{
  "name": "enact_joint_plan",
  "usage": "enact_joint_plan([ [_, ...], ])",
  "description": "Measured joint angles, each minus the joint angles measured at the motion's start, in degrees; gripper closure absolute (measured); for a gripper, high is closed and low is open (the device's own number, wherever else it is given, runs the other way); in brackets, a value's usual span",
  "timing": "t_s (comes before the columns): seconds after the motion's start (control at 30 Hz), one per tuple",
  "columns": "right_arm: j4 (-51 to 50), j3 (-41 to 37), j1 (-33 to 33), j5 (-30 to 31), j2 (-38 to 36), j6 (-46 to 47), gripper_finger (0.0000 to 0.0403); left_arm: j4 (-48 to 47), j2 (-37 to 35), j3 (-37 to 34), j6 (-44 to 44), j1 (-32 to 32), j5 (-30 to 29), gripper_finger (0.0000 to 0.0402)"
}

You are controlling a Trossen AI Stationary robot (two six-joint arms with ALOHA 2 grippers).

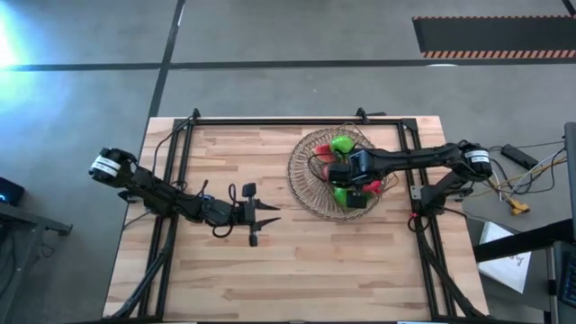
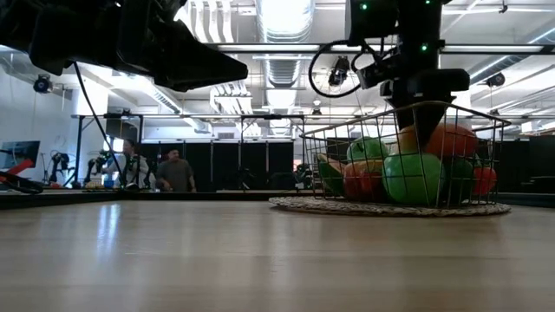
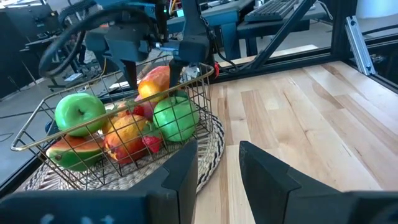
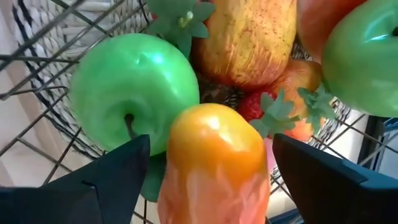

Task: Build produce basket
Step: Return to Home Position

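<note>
- Produce fills the wire basket [image 3: 186,84], which sits on a round woven mat [image 2: 295,204] at the right side of the table [image 1: 360,261].
- Right gripper [image 4: 210,152] hangs low over the basket, fingers spread wide to either side of an orange-yellow fruit [image 4: 217,180], clamped on nothing.
- Beside that fruit lies a green apple [image 4: 134,87].
- Left gripper [image 3: 217,165] hovers over the table's left half, well apart from the basket, fingers parted and empty.

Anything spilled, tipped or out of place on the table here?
Nothing stands out. The basket sits upright on the woven mat, the produce is piled inside it, and none lies on the table. The right gripper hangs open over the pile; the left gripper waits open over the table's left.
</note>
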Motion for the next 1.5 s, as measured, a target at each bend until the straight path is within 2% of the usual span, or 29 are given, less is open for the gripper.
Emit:
enact_joint_plan([
  [0.47, -0.8, -0.46, 0.0, -1.27, -9.4, 6.29, 0.0079, -0.01, 0.0, 0.0, 0.0, 0.0, -0.01, 0.03],
  [0.57, -0.74, -0.96, -0.02, -1.19, -10.98, 7.57, 0.0092, -0.01, 0.0, 0.0, 0.0, 0.0, -0.01, 0.03],
  [0.7, -0.64, -1.42, -0.02, -1.05, -11.79, 8.69, 0.0134, -0.04, 0.0, 0.0, -0.02, 0.0, -0.01, 0.03],
  [1.0, 0.55, -3.75, -0.02, -2.78, -12.0, 9.66, 0.0276, -0.08, 0.0, 0.0, -0.06, 0.0, -0.01, 0.03],
  [1.17, 0.65, -3.78, -0.02, -2.78, -12.84, 9.64, 0.0341, -0.1, 0.0, 0.0, -0.07, 0.0, -0.01, 0.03],
  [1.37, -0.13, -3.47, 0.1, -2.76, -16.2, 10.23, 0.0388, -0.1, 0.0, 0.0, -0.07, 0.0, 0.0, 0.03],
  [1.5, -0.06, -3.4, 1.09, -2.34, -21.7, 12.12, 0.0394, -0.12, 0.0, 0.0, -0.07, 0.0, -0.01, 0.03],
])
